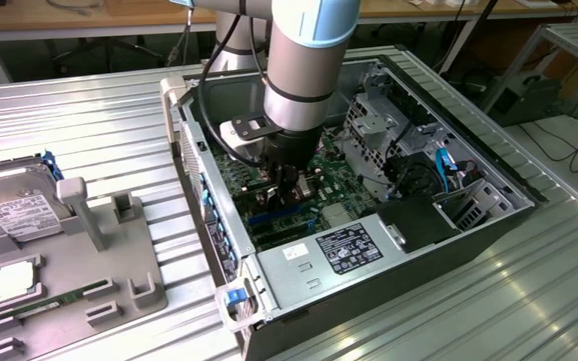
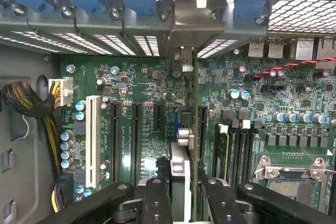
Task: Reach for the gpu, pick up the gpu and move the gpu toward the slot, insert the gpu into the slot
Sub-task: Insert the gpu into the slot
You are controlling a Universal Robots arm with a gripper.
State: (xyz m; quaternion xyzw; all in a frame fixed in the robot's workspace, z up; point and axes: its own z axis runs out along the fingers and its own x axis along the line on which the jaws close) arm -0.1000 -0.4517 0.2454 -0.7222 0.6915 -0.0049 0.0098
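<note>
The gpu [image 2: 185, 182] is clamped edge-on in the fingers [image 2: 157, 203], held over the motherboard [image 2: 131, 77] inside the case [image 1: 470, 226]. If misaligned with the slot [image 2: 184, 116], contacts could be jammed.

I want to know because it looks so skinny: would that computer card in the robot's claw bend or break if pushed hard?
The gpu is a thin board held edge-on, so it probably flexes slightly and could crack if forced. Its metal bracket likely stiffens one end. It probably tips easily without the gripper.
</note>
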